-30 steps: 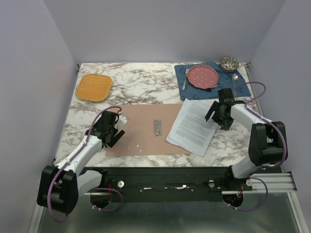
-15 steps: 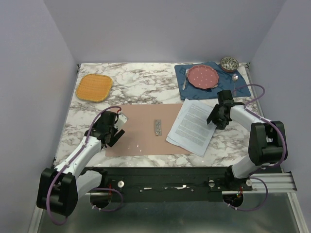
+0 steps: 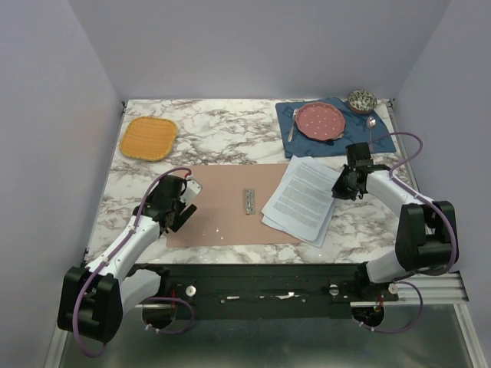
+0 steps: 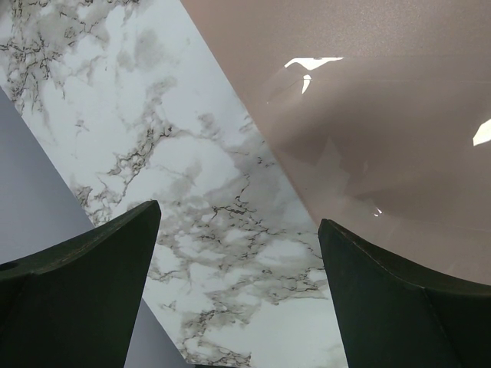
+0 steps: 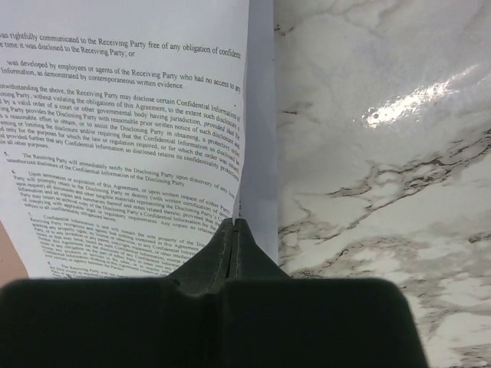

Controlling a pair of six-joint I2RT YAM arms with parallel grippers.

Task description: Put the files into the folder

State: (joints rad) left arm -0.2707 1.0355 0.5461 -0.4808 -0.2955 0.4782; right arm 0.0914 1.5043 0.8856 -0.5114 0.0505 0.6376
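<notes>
The files [image 3: 299,198] are white printed sheets lying askew on the marble, their left corner overlapping the right edge of the folder [image 3: 222,207]. The folder is pinkish-brown, lies open and flat, and has a metal clip [image 3: 249,201] at its spine. My right gripper [image 3: 341,186] is shut on the right edge of the files. In the right wrist view the top sheet [image 5: 115,115] rises into the closed jaws of that gripper [image 5: 235,222]. My left gripper [image 3: 178,218] stands open over the folder's left edge [image 4: 368,100], with bare marble between its fingers [image 4: 239,215].
An orange woven mat [image 3: 149,137] lies at the back left. At the back right a blue placemat [image 3: 383,138] carries a pink plate [image 3: 320,120], a fork [image 3: 292,124] and a spoon [image 3: 370,123]. A patterned bowl [image 3: 361,100] stands behind it.
My right gripper has closed on the right edge of the files and the sheets have shifted slightly left. The left arm has not moved.
</notes>
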